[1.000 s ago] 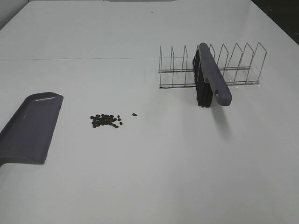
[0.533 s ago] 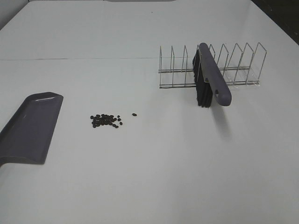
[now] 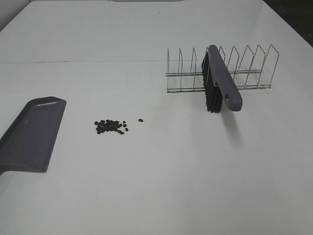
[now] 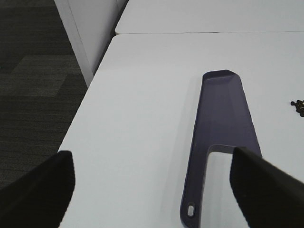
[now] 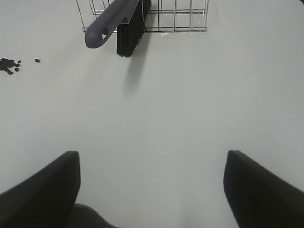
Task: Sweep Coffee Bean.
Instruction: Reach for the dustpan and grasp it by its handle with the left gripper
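Note:
The coffee bean [image 3: 111,126] pile lies left of the table's middle, with one stray bean [image 3: 141,120] just right of it. A grey-purple dustpan [image 3: 32,134] lies flat on the left. The matching brush [image 3: 222,83] leans in a wire rack [image 3: 249,68], bristles down. Neither arm shows in the exterior high view. My left gripper [image 4: 151,156] is open and empty, back from the dustpan [image 4: 223,118], whose handle points toward it. My right gripper [image 5: 151,156] is open and empty, well short of the brush [image 5: 114,21]. Beans [image 5: 8,65] show at that view's edge.
The white table's left edge [image 4: 90,90] drops to dark floor well left of the dustpan. A seam [image 3: 83,61] crosses the tabletop behind the beans. The wire rack [image 5: 190,19] holds only the brush.

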